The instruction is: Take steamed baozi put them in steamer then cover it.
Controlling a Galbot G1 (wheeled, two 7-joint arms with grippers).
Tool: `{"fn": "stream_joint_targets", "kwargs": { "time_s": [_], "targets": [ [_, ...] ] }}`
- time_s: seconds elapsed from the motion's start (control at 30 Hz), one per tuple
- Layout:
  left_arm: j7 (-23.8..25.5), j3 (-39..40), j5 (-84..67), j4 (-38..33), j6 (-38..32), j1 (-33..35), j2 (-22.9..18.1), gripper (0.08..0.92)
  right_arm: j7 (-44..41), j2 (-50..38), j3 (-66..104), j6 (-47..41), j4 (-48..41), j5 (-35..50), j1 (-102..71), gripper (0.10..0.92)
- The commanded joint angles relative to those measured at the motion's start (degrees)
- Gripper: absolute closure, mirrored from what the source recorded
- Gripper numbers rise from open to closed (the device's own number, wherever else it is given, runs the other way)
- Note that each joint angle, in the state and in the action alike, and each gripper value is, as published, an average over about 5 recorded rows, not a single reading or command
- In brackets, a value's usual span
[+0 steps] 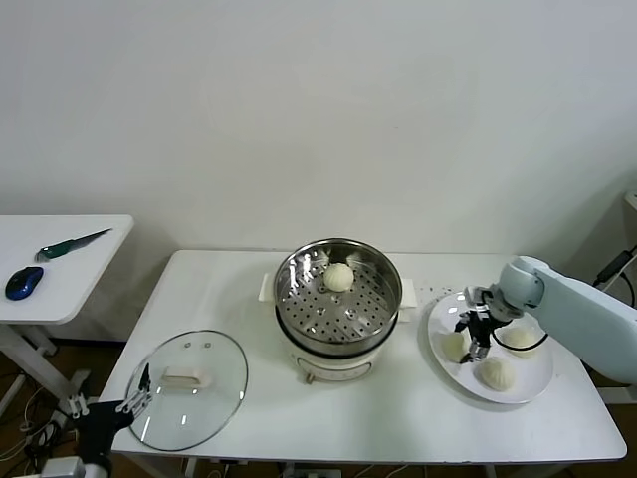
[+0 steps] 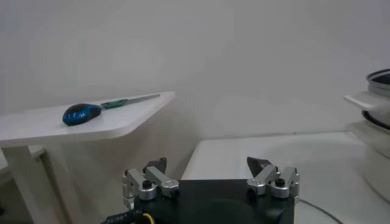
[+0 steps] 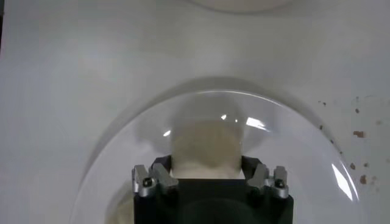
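R hand (image 3: 206,165) closing on baozi (image 3: 204,146).

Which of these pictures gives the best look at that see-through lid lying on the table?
The head view: the whole glass lid lies flat on the table's front left, its white handle up, just beside the open left gripper. The left wrist view shows at most a faint arc of its rim. The right wrist view does not show it.

The white worktop (image 1: 299,428) carries the steamer (image 1: 336,299) at centre, the cover (image 1: 189,388) left, a plate (image 1: 532,383) right
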Motion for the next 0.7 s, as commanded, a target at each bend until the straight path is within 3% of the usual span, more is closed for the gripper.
{"fn": "stream_joint_targets", "kwargs": {
  "time_s": [0.03,0.33,0.5,0.7],
  "targets": [
    [0.0,0.0,0.0,-0.3,0.0,0.1,0.1,0.177,0.0,-0.6,-0.9,0.3,0.3,1.3,2.6,0.337],
    [-0.1,0.3,0.0,-1.4,0.4,0.7,0.2,0.177,-0.1,-2.9,-20.3,0.9,2.6,15.8,29.6,0.338],
    [-0.1,1.7,1.1,-1.7,0.2,0.9,0.2,0.177,-0.1,1.5,-34.4,-0.3,4.3,27.3,47.5,0.338],
    [0.0,3.4,2.6,-2.7,0.3,0.9,0.4,0.177,1.4,7.4,-37.9,-3.9,8.8,34.8,53.1,0.338]
  ]
}}
